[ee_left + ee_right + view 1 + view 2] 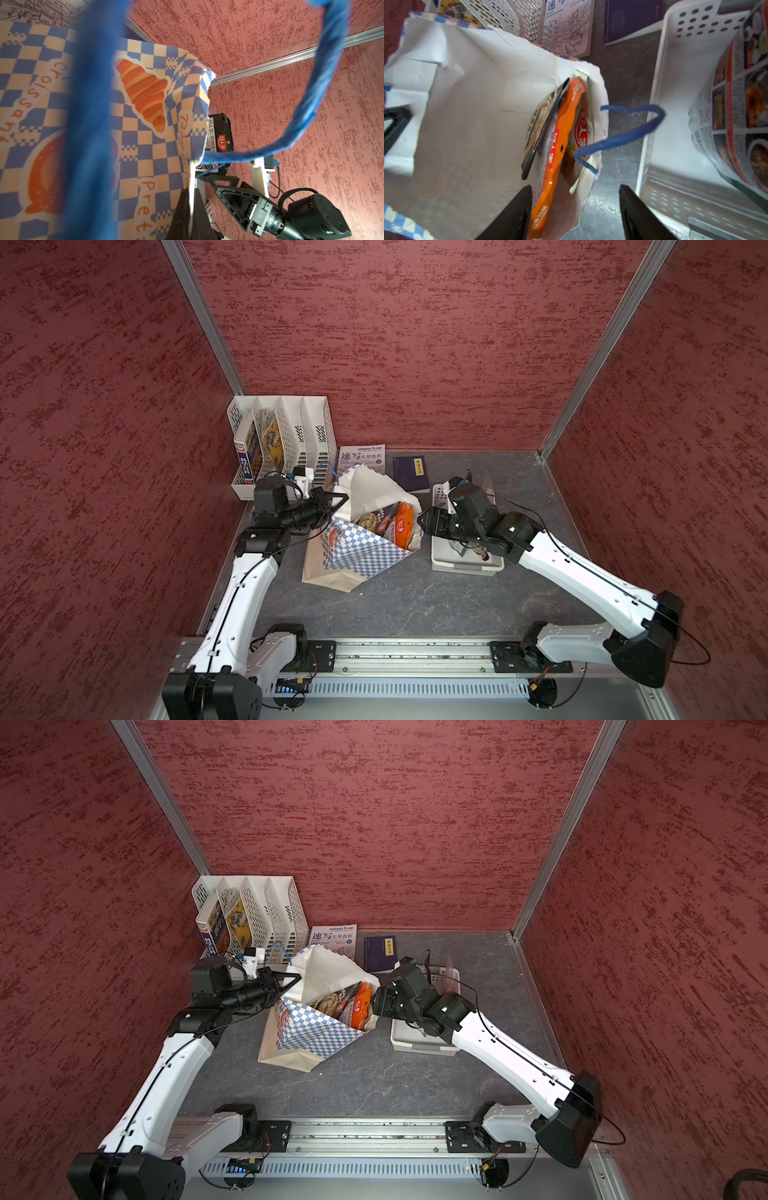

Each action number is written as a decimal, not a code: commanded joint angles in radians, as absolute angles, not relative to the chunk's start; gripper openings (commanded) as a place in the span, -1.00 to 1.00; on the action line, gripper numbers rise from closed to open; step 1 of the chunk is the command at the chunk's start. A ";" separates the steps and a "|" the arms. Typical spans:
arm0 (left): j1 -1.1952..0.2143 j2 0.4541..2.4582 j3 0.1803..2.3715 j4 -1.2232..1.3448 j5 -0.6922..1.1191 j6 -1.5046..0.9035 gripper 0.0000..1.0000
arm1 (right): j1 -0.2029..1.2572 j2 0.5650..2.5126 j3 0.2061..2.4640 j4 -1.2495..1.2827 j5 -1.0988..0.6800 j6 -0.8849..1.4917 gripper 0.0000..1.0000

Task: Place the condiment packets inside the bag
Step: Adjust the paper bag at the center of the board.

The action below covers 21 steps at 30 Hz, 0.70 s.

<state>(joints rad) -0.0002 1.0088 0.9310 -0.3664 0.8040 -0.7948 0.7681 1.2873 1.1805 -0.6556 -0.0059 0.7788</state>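
The bag (353,556) (316,1036) stands open mid-table, leaning. My left gripper (338,499) (190,199) is shut on the white rim at its left side, and a blue cord handle (311,99) loops in front of the left wrist camera. An orange-white condiment packet (405,526) (560,135) and a black-red one (380,520) (544,124) stand on edge inside against the right wall. My right gripper (422,522) (575,187) is open at the bag's right rim, its jaws astride the orange packet's corner and the bag wall. Another packet (737,104) leans in the basket.
The white perforated basket (440,556) (675,145) sits right of the bag, under my right arm. A white file rack (286,435) with books stands at the back left. A white sketch book (361,456) and a dark blue book (409,472) lie behind the bag.
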 commanded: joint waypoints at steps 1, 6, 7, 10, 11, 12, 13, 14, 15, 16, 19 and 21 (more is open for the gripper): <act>0.006 0.998 0.943 -0.314 0.818 -0.768 -1.00 | 0.738 1.286 1.129 -0.612 -0.053 0.800 0.35; 0.006 1.002 0.942 -0.311 0.819 -0.767 -1.00 | 0.709 1.365 1.106 -0.488 -0.125 0.818 0.33; 0.005 1.002 0.942 -0.311 0.819 -0.767 -1.00 | 0.705 1.387 1.109 -0.471 -0.133 0.818 0.32; 0.005 1.003 0.940 -0.309 0.819 -0.767 -1.00 | 0.692 1.437 1.114 -0.414 -0.152 0.827 0.25; 0.005 1.003 0.940 -0.309 0.819 -0.767 -1.00 | 0.687 1.449 1.116 -0.398 -0.157 0.829 0.22; 0.005 1.003 0.941 -0.311 0.820 -0.767 -1.00 | 0.682 1.465 1.117 -0.386 -0.163 0.832 0.19; 0.005 1.004 0.943 -0.311 0.822 -0.767 -1.00 | 0.677 1.489 1.118 -0.377 -0.168 0.833 0.14; 0.005 1.003 0.944 -0.314 0.822 -0.765 -1.00 | 0.674 1.498 1.119 -0.368 -0.171 0.833 0.10; 0.007 1.003 0.947 -0.318 0.822 -0.764 -1.00 | 0.673 1.510 1.118 -0.360 -0.174 0.833 0.07; 0.006 1.003 0.949 -0.322 0.822 -0.759 -1.00 | 0.671 1.517 1.117 -0.348 -0.181 0.833 0.01; 0.006 1.008 0.954 -0.328 0.822 -0.754 -1.00 | 0.671 1.530 1.111 -0.308 -0.206 0.826 -0.26; 0.007 1.013 0.956 -0.327 0.822 -0.754 -1.00 | 0.672 1.533 1.111 -0.280 -0.218 0.813 -0.61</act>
<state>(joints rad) -0.0002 1.0126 0.9310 -0.3668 0.8062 -0.7849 0.6765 1.5288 1.1095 -0.3607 -0.1783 0.8211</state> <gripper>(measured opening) 0.044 0.248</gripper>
